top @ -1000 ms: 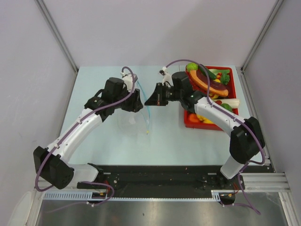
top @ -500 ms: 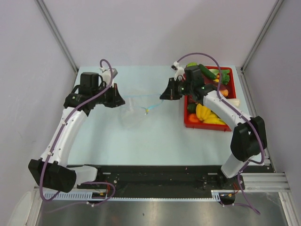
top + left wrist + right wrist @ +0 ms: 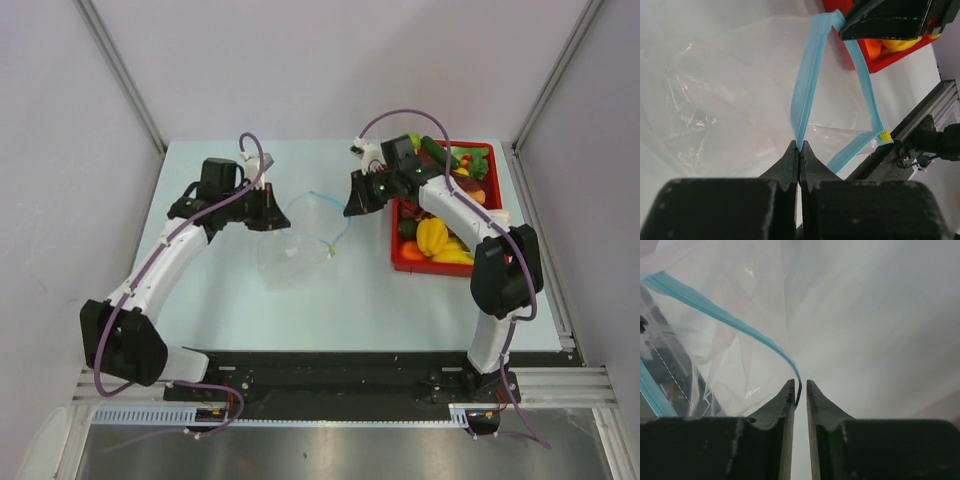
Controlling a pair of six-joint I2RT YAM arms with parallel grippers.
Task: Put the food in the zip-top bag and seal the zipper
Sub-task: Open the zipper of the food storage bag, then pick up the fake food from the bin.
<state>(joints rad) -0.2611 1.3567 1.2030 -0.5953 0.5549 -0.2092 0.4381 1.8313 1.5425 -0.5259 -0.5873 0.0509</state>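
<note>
Left gripper [image 3: 284,212], in the top view, was clenched on the zipper [image 3: 312,193], its arm reaching from the base at 7 o'clock up across the table [image 3: 230,300], wrist bent so the fingers pointed toward 3 o'clock. Right gripper [image 3: 350,207] met the same blue strip from 3 o'clock, its arm folded back over the red tray [image 3: 415,266]. Between the two the zipper stood as an open loop. The clear bag [image 3: 285,262] slumped on the table at 6 o'clock from that loop. All the food [image 3: 432,237] lay in the tray at the table's 3 o'clock side, none in the bag.

From the left wrist, the jaws were pressed together with one zipper lip pinched at their tips. The strip ran up toward 12 o'clock, where the right gripper touched the loop's far end. The other lip came back down to a small yellow tab [image 3: 884,135] at 4 o'clock. Any print on the bag was too faint to read.

From the right wrist, the jaws stood a sliver apart. The blue strip dropped into the gap and lay against the 9 o'clock finger only, not squeezed from both sides. Crumpled clear film filled only the left side.
</note>
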